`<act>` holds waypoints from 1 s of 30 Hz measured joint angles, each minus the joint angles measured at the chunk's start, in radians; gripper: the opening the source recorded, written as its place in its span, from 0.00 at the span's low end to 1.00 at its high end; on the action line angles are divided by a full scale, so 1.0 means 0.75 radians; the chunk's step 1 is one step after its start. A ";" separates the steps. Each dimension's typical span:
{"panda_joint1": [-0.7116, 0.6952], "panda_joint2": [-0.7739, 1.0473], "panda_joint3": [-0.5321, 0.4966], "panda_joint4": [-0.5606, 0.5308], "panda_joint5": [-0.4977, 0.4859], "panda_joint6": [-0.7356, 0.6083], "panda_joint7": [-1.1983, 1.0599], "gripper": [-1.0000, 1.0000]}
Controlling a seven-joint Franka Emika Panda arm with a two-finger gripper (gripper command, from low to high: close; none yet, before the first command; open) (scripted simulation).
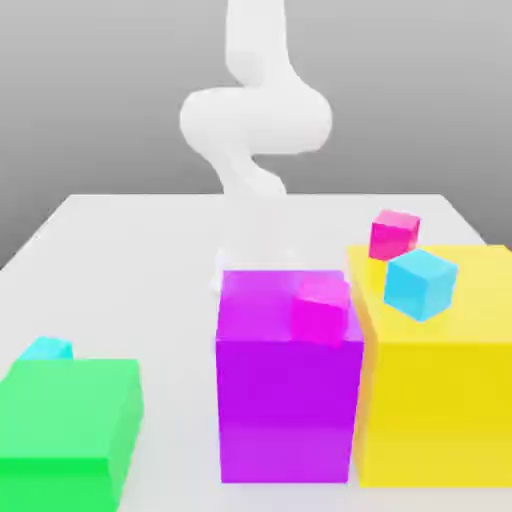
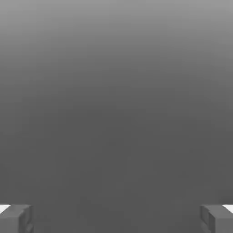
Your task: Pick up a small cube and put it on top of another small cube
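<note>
Exterior view: white arm stands on the far part of a pale table (image 1: pixel 150 240), its lower end partly behind a large purple block (image 1: pixel 285 410). On the purple block's top, toward the exterior view's right edge of it, a magenta cube (image 1: pixel 321 309). Just beside the purple block, on the exterior view's right, a large yellow block (image 1: pixel 440 415). A cyan cube (image 1: pixel 420 285) is at the yellow block's top, turned so that a corner faces the camera. A second magenta cube (image 1: pixel 394 235) appears near it, farther back, at the yellow block's far edge; whether it rests on that block, cannot tell. At the exterior view's left, a low green block (image 1: pixel 70 410); behind it, partly hidden, another cyan cube (image 1: pixel 47 349). The two cyan cubes lie well apart, unstacked.

Hand view: gripper (image 2: pixel 116 219) wide, its two fingers (image 2: pixel 215 219) well apart, nothing between them. Background plain dark grey, shading lighter along one side.
</note>
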 joint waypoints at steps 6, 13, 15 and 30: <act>-0.081 0.288 -0.205 -0.128 -0.057 0.161 -0.186 0.50; -0.176 0.619 -0.459 -0.274 -0.040 0.345 -0.456 0.50; -0.212 0.718 -0.519 -0.316 -0.007 0.399 -0.552 0.50; -0.665 1.381 -0.296 -0.397 0.604 0.780 -1.271 0.00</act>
